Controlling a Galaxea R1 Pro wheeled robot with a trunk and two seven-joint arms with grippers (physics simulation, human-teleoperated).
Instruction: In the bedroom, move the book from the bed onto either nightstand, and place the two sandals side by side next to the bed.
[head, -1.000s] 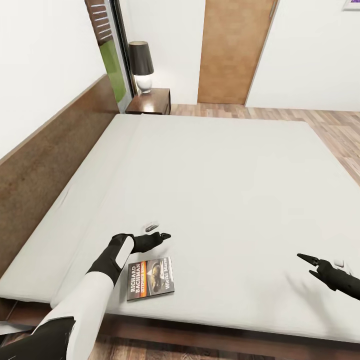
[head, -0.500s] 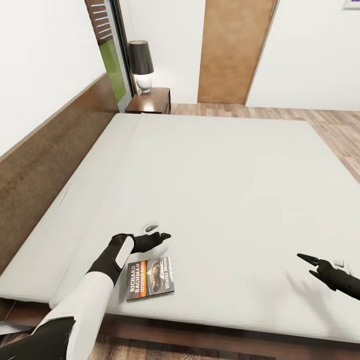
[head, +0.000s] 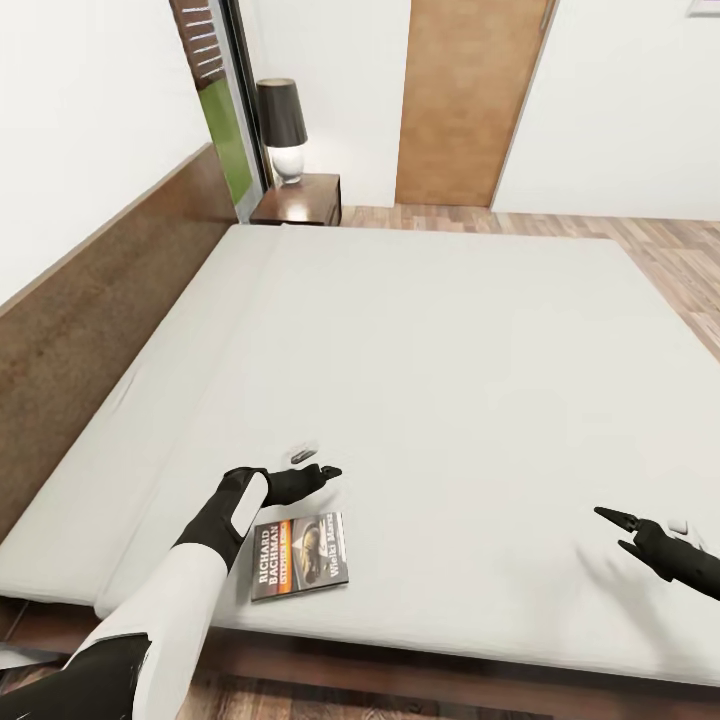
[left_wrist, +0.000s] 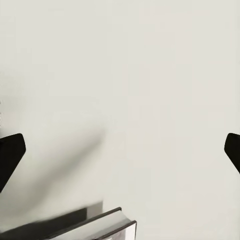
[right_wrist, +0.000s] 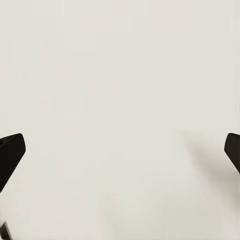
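Note:
The book (head: 300, 555), dark with an orange band and white lettering, lies flat on the bed (head: 430, 380) near its front edge. My left gripper (head: 318, 463) hovers open just beyond the book, a little above the pale mattress. In the left wrist view the left gripper (left_wrist: 122, 155) has its jaws spread wide, and the book's edge (left_wrist: 100, 227) shows close by. My right gripper (head: 612, 528) is open over bare mattress at the front right, and the right wrist view shows the right gripper (right_wrist: 122, 155) holding nothing. The sandals are out of view.
A nightstand (head: 300, 200) with a dark-shaded lamp (head: 283, 125) stands at the bed's far left corner, beside the window (head: 225, 110). The brown headboard (head: 90, 330) runs along the left. A wooden door (head: 465, 100) and plank floor (head: 670, 250) lie beyond the bed.
The head view has shifted very slightly. Neither arm nor the book has moved.

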